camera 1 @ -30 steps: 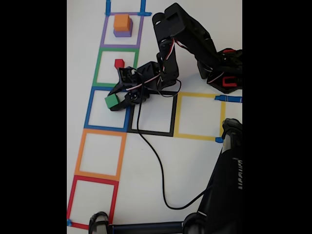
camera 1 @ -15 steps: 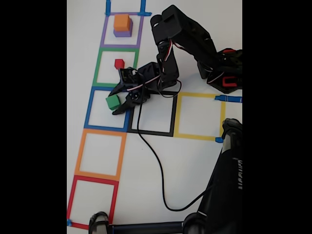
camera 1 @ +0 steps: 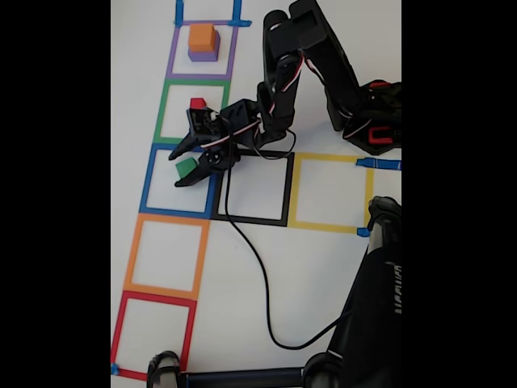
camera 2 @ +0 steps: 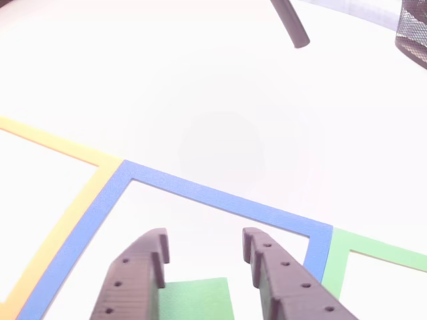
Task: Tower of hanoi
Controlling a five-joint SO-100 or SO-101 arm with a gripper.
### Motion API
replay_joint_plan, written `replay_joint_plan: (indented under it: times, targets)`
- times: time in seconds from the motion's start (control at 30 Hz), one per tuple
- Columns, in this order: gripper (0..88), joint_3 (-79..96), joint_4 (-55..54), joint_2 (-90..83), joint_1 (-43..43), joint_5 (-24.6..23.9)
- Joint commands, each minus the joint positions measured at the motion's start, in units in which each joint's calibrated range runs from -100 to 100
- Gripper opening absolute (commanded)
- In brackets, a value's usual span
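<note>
While the green cube (camera 1: 186, 166) is sitting in the upper half of the blue tape square (camera 1: 150, 179) in the fixed view, the gripper (camera 1: 183, 166) is shifting up and left compared with a second ago, and the arm's upper links (camera 1: 303, 40) are now reaching closer to the top edge. The cube is sitting at about the same place in the square as before, with no sign of it being lifted, though the fixed view is not making table contact clear. The jaws are standing wide open with the cube between them; the wrist-side other view is showing the green cube (camera 2: 190, 300) low between the two black fingers (camera 2: 133, 273), with a clear gap to the right one, so it is not reading as a grip.

For the task, this is looking like the green cube staying in the blue square. The red cube (camera 1: 197, 103) is sitting in the green tape square (camera 1: 161, 113), partly behind the gripper body. The orange cube (camera 1: 202, 36) is stacked on the purple cube (camera 1: 203, 55) in the purple tape square (camera 1: 172, 52).

The fixed view is giving the whole layout: cubes, the orange, red, black and yellow squares, the trailing cable (camera 1: 250, 259). The other view is giving the open fingers up close, the blue tape corner (camera 2: 320, 235) ahead and bare white table (camera 2: 213, 87) beyond, but not the other cubes.
</note>
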Motion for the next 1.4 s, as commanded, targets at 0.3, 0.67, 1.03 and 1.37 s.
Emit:
replay_joint_plan:
  times: [0.3, 0.67, 1.03, 1.37]
  targets:
    - [0.7, 1.2, 59.8, -47.0, 14.5, 0.4]
    - [0.7, -27.7, 118.6, -73.4, 30.4, 0.4]
    - [0.7, -58.5, 140.3, -68.6, 41.1, 0.4]
    - [1.2, -61.0, 142.9, -69.6, 47.4, 0.4]
